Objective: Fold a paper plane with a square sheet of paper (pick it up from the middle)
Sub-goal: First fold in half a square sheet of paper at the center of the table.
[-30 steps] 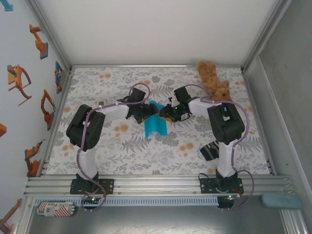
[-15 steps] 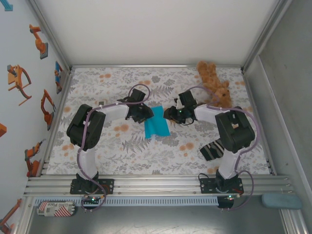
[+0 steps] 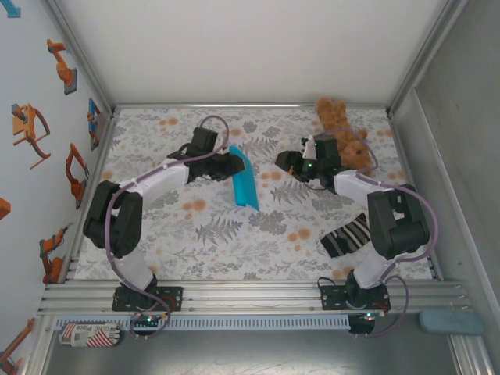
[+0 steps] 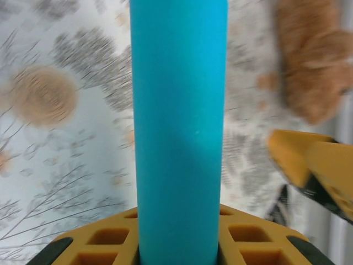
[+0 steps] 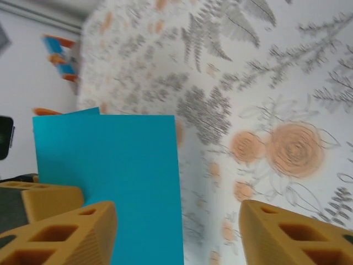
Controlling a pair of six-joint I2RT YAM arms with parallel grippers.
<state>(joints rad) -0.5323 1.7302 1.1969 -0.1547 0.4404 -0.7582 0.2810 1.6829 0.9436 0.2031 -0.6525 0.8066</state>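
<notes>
- Nearest the arm bases, a dark striped cloth point(image 3: 348, 234) lies on the floral table point(image 3: 234, 250), apart from both grippers.
- At mid-table, the left gripper point(image 3: 228, 166) has pinched shut on the folded square sheet of paper point(image 3: 244, 180). The sheet lay flat a second ago and now stands tilted on its edge.
- Just to its right, the right gripper point(image 3: 291, 162) has let go and drawn back, its fingers point(image 5: 66, 232) spread and holding nothing.
- The left arm alone now seems to carry the sheet, probably to reposition it for the next crease.
- In the far corner sits a brown teddy bear point(image 3: 344, 133).

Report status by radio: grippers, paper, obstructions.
Left gripper shut on folded paper. Right gripper open, clear of it. Teddy bear close by, not blocking.
</notes>
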